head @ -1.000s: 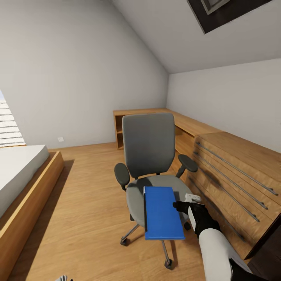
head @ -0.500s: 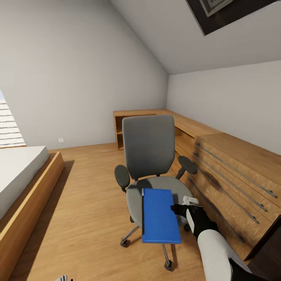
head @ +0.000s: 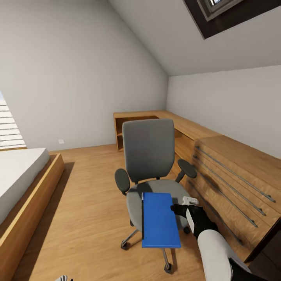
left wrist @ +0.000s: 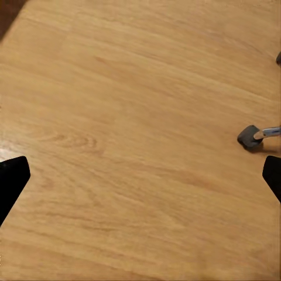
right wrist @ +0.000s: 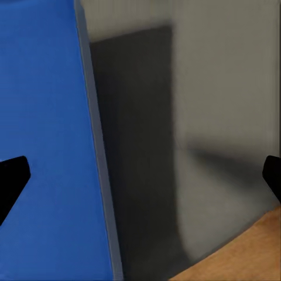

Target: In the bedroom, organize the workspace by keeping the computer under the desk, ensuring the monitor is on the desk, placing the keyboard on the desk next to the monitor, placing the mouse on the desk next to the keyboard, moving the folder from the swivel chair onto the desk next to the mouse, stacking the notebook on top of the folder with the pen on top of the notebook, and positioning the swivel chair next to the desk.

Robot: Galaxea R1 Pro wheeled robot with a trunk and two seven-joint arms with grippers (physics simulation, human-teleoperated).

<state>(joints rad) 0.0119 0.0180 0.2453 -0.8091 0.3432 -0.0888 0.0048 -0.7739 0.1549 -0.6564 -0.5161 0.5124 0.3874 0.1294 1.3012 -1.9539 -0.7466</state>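
Presently, itemised:
Chair (head: 150, 164): grey swivel type, black armrests, wheeled base; stands on the wood floor (head: 86, 203) just beside the drawer unit (head: 234, 183), back upright.
Folder (head: 160, 219): blue, flat; its far part over the chair seat, its near part jutting past the seat's front edge. In the right wrist view the folder (right wrist: 47, 146) shows with the grey seat (right wrist: 222, 88) and its shadow beside it. Whether it rests on the seat or is lifted off: cannot tell.
Right gripper (head: 180, 208): black, at the folder's right edge, over the seat. In its wrist view the fingertips (right wrist: 12, 181) stand wide apart, one overlapping the folder's blue face; actual contact not discernible.
Left gripper (left wrist: 140, 181): fingertips spread wide, nothing between them; points down at bare floor, a chair caster (left wrist: 250, 136) near one finger.
Bed (head: 19, 179): white mattress in a wooden frame, at left, well apart from the chair.
Shelving (head: 156, 125): low wooden run along the far and right walls.
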